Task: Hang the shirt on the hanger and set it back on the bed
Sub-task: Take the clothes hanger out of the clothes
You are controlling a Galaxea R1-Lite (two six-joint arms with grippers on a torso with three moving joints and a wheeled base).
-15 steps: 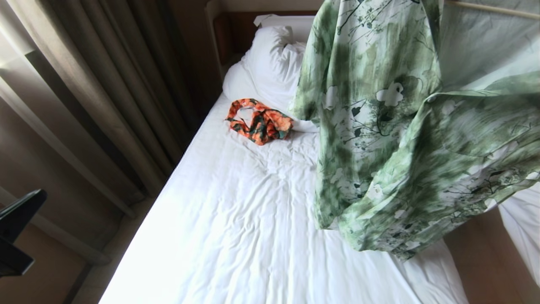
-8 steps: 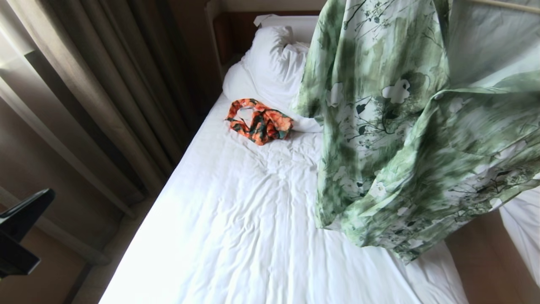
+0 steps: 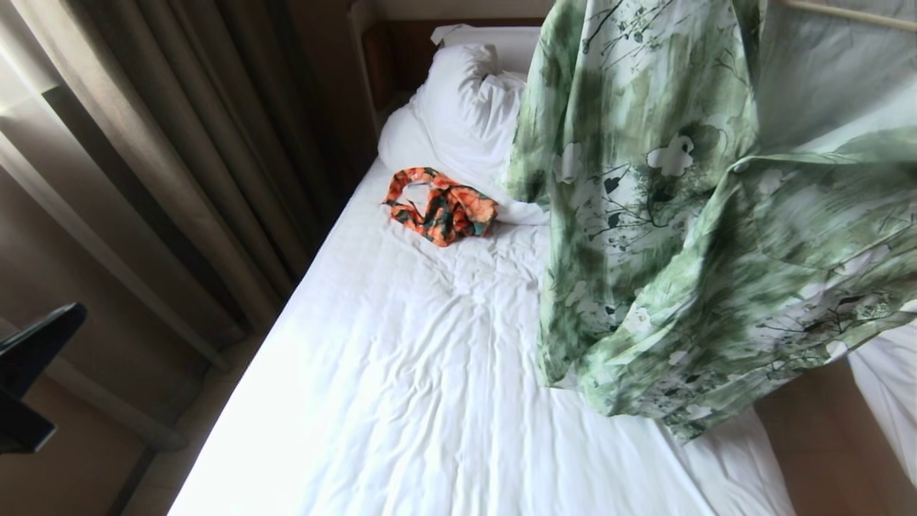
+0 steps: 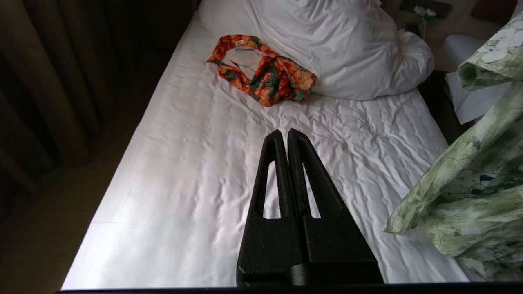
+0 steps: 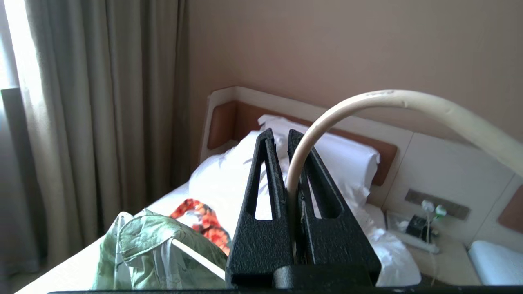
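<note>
The light green printed shirt (image 3: 688,215) hangs in the air over the right side of the bed (image 3: 401,373), its hem just above the sheet. It is draped on the cream hanger (image 3: 845,14), whose bar crosses the top right corner. In the right wrist view my right gripper (image 5: 282,134) is shut on the hanger's curved hook (image 5: 392,98), with the shirt (image 5: 155,241) bunched below it. My left gripper (image 4: 286,132) is shut and empty, held above the sheet (image 4: 196,163) to the left of the shirt (image 4: 470,183).
An orange-and-green floral garment (image 3: 440,204) lies by the white pillow (image 3: 466,107) at the head of the bed. Curtains (image 3: 157,158) hang along the bed's left side. A second white bed (image 3: 888,401) stands at the right, past a strip of floor.
The hanging shirt has swayed slightly to the right. The dark part of my left arm at the picture's left edge has shifted a little. Both grippers stay shut.
</note>
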